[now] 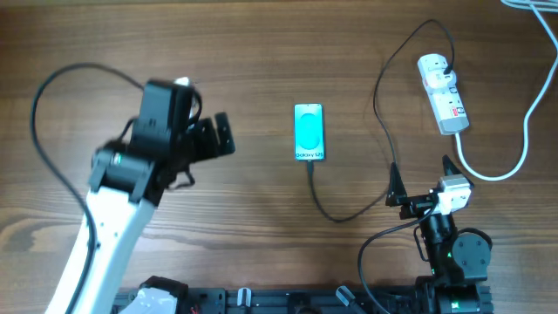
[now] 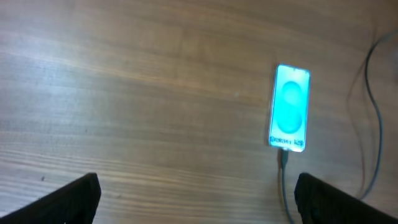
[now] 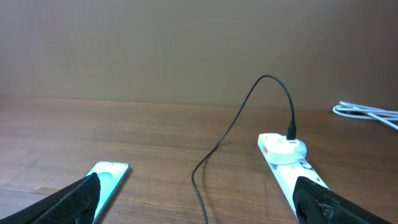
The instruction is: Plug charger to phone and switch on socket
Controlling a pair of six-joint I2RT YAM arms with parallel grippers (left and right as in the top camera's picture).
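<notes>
The phone (image 1: 309, 132) is laid flat, screen up, at the middle of the bench (image 1: 261, 52). The charger (image 2: 283, 183) is seen with its plug tip at the phone's lower edge; full seating cannot be told. The socket (image 1: 443, 94) lies at the far right, within probable reach of the right gripper (image 1: 425, 174). That gripper and the left gripper (image 1: 218, 138) are both held wide open, with nothing grasped. The charger's loop passes just beside the right gripper and could be snagged.

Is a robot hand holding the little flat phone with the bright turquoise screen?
No, the phone lies on the brown wooden table, apart from the left gripper and right gripper.
</notes>
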